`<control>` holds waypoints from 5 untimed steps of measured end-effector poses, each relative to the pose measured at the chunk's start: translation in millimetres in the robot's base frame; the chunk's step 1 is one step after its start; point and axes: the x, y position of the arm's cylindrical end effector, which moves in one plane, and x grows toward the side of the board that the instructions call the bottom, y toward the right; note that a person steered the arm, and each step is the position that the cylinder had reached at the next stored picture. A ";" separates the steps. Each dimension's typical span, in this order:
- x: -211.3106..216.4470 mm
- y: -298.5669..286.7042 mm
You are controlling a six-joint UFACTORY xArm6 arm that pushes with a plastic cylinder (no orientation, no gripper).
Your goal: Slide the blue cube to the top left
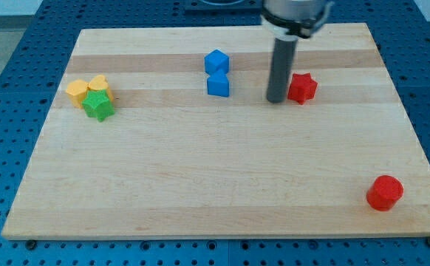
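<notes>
Blue perforated metal is showing around the pale wooden worktop [200, 185], which is filling most of the view. We are seeing two blue blocks near the view's top centre, touching one another: the blue cube [218, 85] is sitting higher, and a blue block [216, 61] of less certain shape is sitting just below it. Our rod is coming down from the view's top, and my tip [277, 100] is resting on the wood to the right of the blue cube, apart from it, and just beside the left edge of the red star-shaped block [302, 88]. We are carrying no fingers here, so nothing is being pinched. Toward the view's left, a yellow block [86, 90] is touching a green star-shaped block [97, 106] just below it. A red rounded block [385, 193] is sitting well apart, near the view's bottom right corner.
</notes>
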 end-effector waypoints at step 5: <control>-125.8 -133.3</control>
